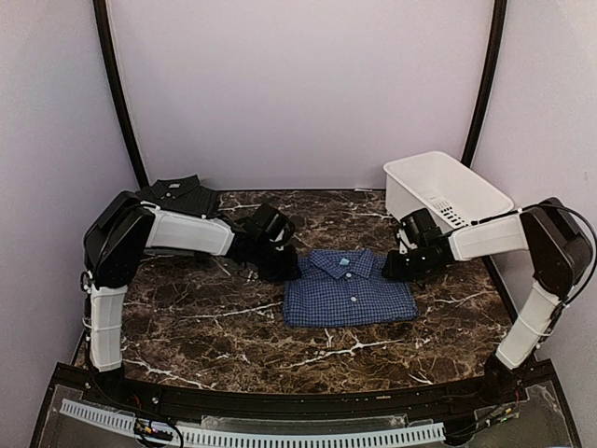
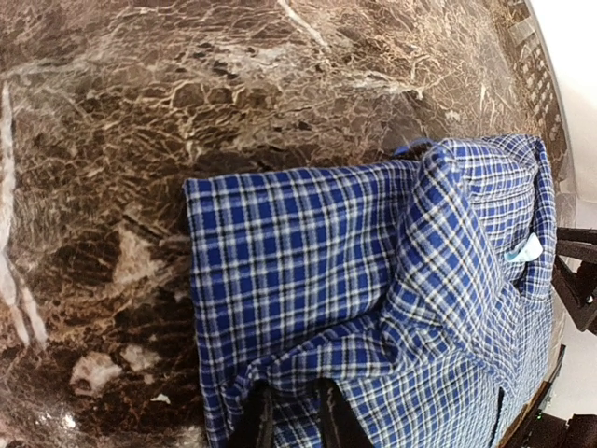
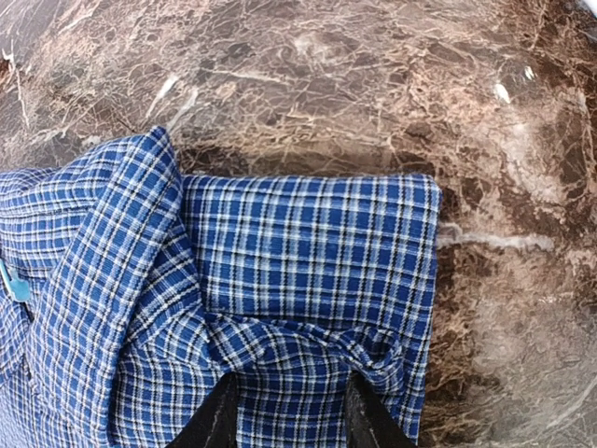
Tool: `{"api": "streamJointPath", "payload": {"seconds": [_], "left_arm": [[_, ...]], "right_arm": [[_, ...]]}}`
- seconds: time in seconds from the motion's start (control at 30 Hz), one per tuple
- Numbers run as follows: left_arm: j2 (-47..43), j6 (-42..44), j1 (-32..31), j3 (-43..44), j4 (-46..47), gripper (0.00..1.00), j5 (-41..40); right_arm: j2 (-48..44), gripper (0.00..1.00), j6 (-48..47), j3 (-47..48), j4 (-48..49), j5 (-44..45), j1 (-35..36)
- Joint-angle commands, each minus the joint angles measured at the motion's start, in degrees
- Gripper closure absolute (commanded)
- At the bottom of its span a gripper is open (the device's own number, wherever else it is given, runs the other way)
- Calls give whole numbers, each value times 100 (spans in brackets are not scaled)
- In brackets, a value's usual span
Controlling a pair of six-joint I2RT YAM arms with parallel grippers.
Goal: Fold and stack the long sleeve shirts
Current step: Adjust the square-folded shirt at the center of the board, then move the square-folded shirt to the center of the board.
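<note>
From above and behind the arms, we see the blue checked shirt [image 1: 350, 291] folded flat mid-table, with the left pincer [image 1: 283, 268] down at its far left corner and the right pincer [image 1: 395, 269] at its far right corner. Behind and outward of the left pincer lies the dark checked shirt [image 1: 182, 196], folded and well apart. The white basket [image 1: 446, 187] stands just behind the right pincer, so room is tight there. Open marble table [image 1: 233, 345] runs along the shirt's near edge. At the left wrist, our left pincer [image 2: 294, 415] has its dark fingers [image 2: 258, 422] close together, opening to let go of a puckered ridge of blue cloth. The shirt's straight folded edge lies ahead of it, with bare marble beyond. At the right wrist, the right pincer [image 3: 294, 411] is part open over bunched blue cloth, with nothing gripped between its wider-set fingers [image 3: 366, 415]. The shirt's side edge runs just to its right, with marble ahead and beside it.
</note>
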Motion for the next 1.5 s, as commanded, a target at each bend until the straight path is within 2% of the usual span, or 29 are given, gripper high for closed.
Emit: {"api": "streamJointPath", "payload": {"seconds": [0.0, 0.27, 0.37, 0.5, 0.63, 0.73, 0.97, 1.13, 1.33, 1.47], "left_arm": [[-9, 181, -33, 396, -538, 82, -24], [-441, 564, 62, 841, -1019, 73, -292], [-782, 669, 185, 845, -1136, 68, -442], [-1235, 789, 423, 666, -1300, 62, -739], [-1839, 762, 775, 118, -1294, 59, -1033], [-2285, 599, 1062, -562, -1178, 58, -1369], [-3304, -97, 1818, -2028, -723, 57, -1496], [-3695, -619, 2476, -2874, -107, 57, -1180], [-3764, -1159, 3169, -3773, 809, 58, -672], [-3561, -1407, 3535, -4053, 1575, 59, -266]], "right_arm": [[-127, 63, -33, -66, -506, 21, -15], [-768, 57, -174, 407, -805, -217, -19], [-1063, 51, -182, 568, -835, -358, -17], [-1487, 39, -165, 717, -749, -495, -18], [-1877, 25, -141, 770, -521, -580, -20], [-2100, 20, -130, 801, -351, -649, -23], [-2576, 15, -14, 706, 260, -950, -22], [-3054, 14, 85, 604, 685, -1034, -23], [-3402, 13, 89, 679, 661, -919, -25], [-3511, 13, 44, 791, 500, -844, -29]]}}
